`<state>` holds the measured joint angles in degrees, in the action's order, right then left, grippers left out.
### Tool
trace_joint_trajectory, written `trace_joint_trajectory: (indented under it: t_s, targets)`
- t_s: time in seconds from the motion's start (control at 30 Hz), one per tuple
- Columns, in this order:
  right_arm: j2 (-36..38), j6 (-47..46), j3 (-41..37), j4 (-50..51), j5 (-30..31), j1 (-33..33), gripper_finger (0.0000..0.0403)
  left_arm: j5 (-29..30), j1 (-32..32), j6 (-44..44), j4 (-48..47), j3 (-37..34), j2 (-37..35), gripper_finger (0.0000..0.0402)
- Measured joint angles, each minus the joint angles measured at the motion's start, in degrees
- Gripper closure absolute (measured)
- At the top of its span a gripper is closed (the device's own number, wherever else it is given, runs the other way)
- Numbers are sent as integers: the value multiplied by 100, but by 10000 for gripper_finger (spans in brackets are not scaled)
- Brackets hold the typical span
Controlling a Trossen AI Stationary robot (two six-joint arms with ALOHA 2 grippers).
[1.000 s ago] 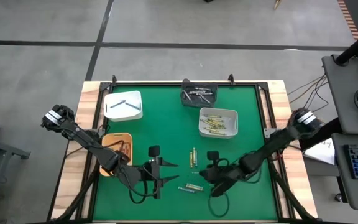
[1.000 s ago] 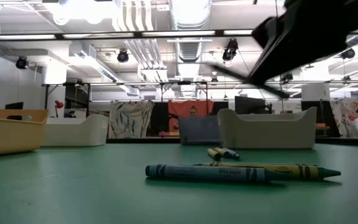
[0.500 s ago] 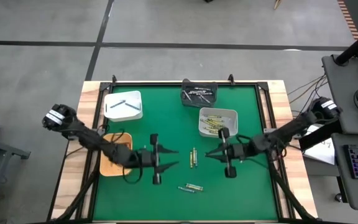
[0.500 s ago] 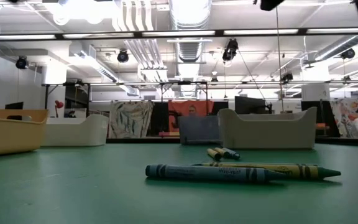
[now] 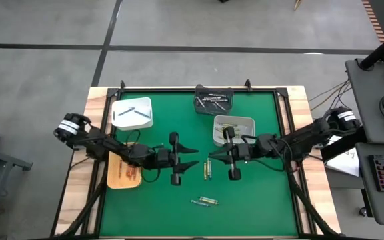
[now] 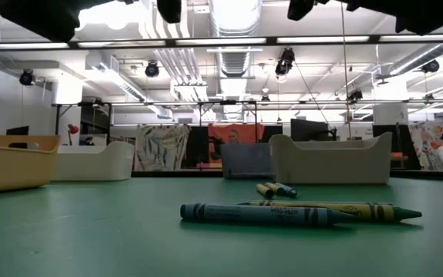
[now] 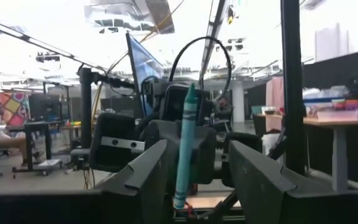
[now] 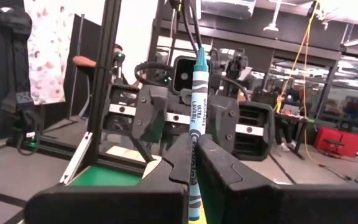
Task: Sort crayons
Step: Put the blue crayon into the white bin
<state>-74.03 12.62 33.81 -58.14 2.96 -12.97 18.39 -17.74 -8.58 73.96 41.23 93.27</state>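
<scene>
Both arms are up over the middle of the green mat (image 5: 259, 200), tips facing each other. My right gripper (image 5: 213, 155) is clamped tight on one teal crayon (image 8: 196, 143), pinched near the middle of its paper wrapper so about half of its length stands free above the fingers (image 8: 225, 167). My left gripper (image 5: 193, 157) stands well open, its two fingertips still short of that same crayon (image 7: 184, 149), so it holds nothing. Judgement: this is a hand-over not yet made. Risks: if the right lets go before the left has closed, the crayon falls to the mat and rolls. If the left closes off-centre, it will lever the stick sideways against my hold. A hard squeeze from two grips at once could snap it. The tips are near enough to knock together. Materials: the crayon is a thin round wax stick with a cone point and a smooth printed paper sleeve, slippery on hard dark fingers and brittle under bending. The mat looks like matte felt, which should slow a roll. Loose crayons lie on it: three between the arms and two more (image 5: 205, 201) nearer the front edge. Around them are rounded plastic trays: white (image 5: 133, 113), dark (image 5: 213, 100), pale with yellow sticks (image 5: 249, 122) and orange (image 5: 115, 181).
</scene>
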Motion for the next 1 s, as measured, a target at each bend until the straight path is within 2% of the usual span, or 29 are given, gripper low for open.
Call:
trace_joint_trajectory:
  t_s: [0.23, 0.5, 1.0]
  targets:
    - [-373, 23, 174, 14, -22, -11, 394, 4, 39, -15, -11, 403, 387, 249]
    - [-449, -7, 246, -32, 2, -11, 394, 39, 37, -90, -12, 476, 409, 258]
    - [-658, -52, 520, 668, 175, 7, 394, 212, 81, -127, -197, 484, 409, 394]
